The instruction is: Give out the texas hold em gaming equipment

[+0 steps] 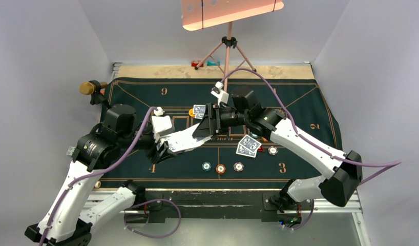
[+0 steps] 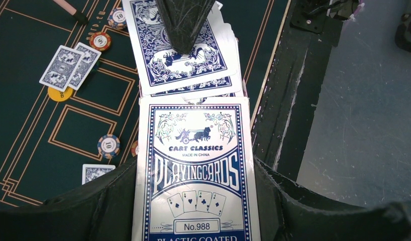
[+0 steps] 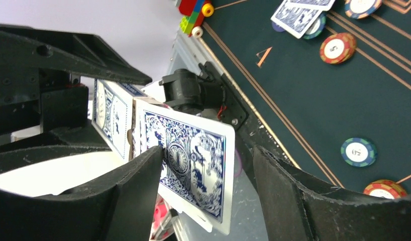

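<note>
Left gripper clamps the card box over the mat, while the right gripper, jaws part-open with one fingertip over the top card, should pinch only that one and pull straight.

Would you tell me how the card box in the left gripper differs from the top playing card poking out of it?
The card box bears lettering and four small card pictures; the playing card shows only an ornate blue back, white-bordered. The box is clamped in the shut left gripper; the card lies under one fingertip of the open right gripper. Both are printed blue on white.
</note>
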### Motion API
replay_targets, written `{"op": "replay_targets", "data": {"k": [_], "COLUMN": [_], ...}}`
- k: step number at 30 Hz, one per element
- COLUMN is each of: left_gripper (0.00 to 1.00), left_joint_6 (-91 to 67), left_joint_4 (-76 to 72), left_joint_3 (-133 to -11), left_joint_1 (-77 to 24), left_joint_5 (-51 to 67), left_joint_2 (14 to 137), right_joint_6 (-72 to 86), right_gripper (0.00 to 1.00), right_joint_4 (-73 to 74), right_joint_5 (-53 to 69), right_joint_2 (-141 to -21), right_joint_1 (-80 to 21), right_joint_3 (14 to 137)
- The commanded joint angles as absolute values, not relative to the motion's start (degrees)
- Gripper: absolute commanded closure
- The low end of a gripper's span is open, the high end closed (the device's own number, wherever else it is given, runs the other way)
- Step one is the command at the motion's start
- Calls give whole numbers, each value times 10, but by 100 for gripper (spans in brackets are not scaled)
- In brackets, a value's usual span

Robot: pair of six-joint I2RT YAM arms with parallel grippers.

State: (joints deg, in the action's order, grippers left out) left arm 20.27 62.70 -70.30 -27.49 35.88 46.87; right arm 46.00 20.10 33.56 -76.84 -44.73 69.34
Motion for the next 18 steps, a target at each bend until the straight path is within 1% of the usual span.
{"op": "replay_targets", "data": {"k": [1, 9, 10, 13, 15, 18], "left_gripper": [100, 100, 100, 100, 100, 100], "left_joint_6": [194, 192, 192, 190, 190, 189], "left_joint_4": [604, 600, 599, 597, 597, 596], "left_joint_3": [-730, -727, -727, -726, -727, -727], "left_joint_1": [-271, -272, -272, -271, -272, -272], "left_joint_5": [377, 378, 378, 377, 376, 373], "left_joint_2": [462, 462, 463, 464, 464, 463], "right_joint_6": [430, 430, 432, 463, 479, 500], "right_gripper": [32, 34, 32, 22, 20, 20], "right_joint_4": [232, 232, 228, 176, 148, 116], "right_joint_5": [292, 277, 280, 317, 323, 330], "right_joint_2": [-744, -726, -725, -727, -729, -738], "right_joint_1": [-448, -449, -449, -450, -454, -462], "right_joint_3": [729, 746, 745, 727, 715, 701]}}
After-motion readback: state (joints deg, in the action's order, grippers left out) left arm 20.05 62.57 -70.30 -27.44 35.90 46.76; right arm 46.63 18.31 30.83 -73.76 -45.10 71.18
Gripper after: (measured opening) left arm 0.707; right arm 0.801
